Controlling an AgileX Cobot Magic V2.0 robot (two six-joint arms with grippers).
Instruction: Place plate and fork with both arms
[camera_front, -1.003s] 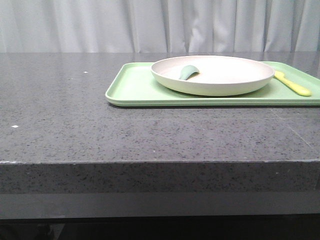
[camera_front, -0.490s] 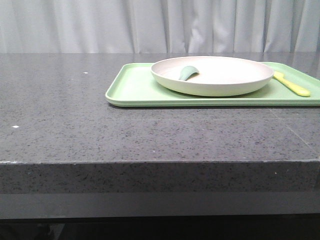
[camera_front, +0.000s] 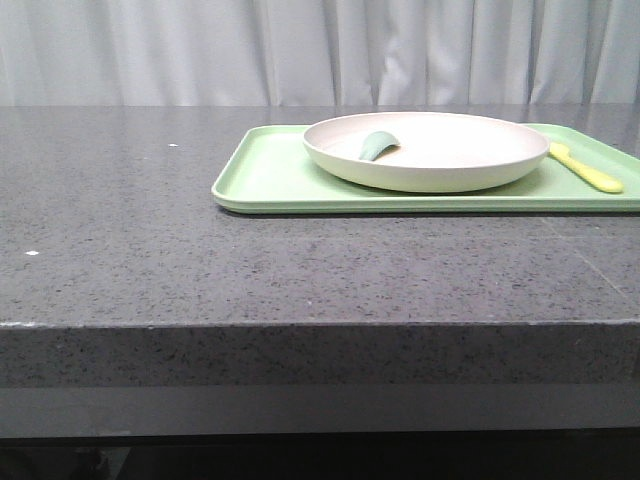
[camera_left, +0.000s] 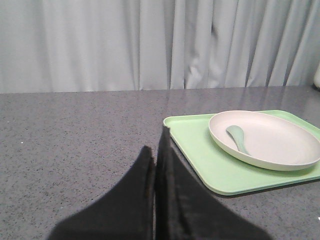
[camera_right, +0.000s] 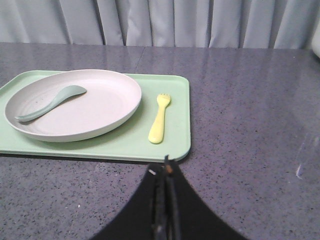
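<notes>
You see a dark speckled stone table (camera_front: 300, 270) running the full width of the front view, with pale grey curtains (camera_front: 320, 50) hanging behind it. On the table, toward 1 o'clock from the front camera, lies a flat rectangular light-green tray (camera_front: 270, 175) whose right end runs out of that view. The plate (camera_front: 450, 165), a round cream dish with a raised rim, rests on the tray near its middle. Inside the plate, on its left half, lies a grey-green spoon (camera_front: 376, 145), bowl toward the far side. The fork (camera_front: 588, 170), pale yellow and short, lies flat on the tray just beside the plate at its 3 o'clock side, apart from the rim, tines pointing away from the robot.

Neither arm appears in the front view. In the left wrist view the left end effector (camera_left: 155, 170) has its two dark fingers pressed together with nothing between them, above bare table close to the tray's near left corner. In the right wrist view the right end effector (camera_right: 165, 200) is likewise closed and empty, above bare table just short of the tray's near edge, roughly in line with the fork.
</notes>
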